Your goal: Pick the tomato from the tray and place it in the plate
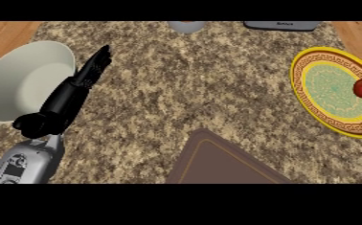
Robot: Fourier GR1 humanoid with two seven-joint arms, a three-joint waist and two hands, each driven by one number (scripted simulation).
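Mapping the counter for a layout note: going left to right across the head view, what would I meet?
Bowl → tray → plate → tomato, at the plate's right side. The left robot hand overlaps the bowl, so it is left out.

- speckled granite counter (176, 90), pretty roomy
- white bowl (32, 80) sitting at its left edge
- yellow patterned plate (310, 66) over at the right edge
- brown tray (219, 164) at the near edge

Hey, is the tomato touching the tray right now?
Apart. The head view shows the tomato on the plate at the right edge, with counter between it and the tray.
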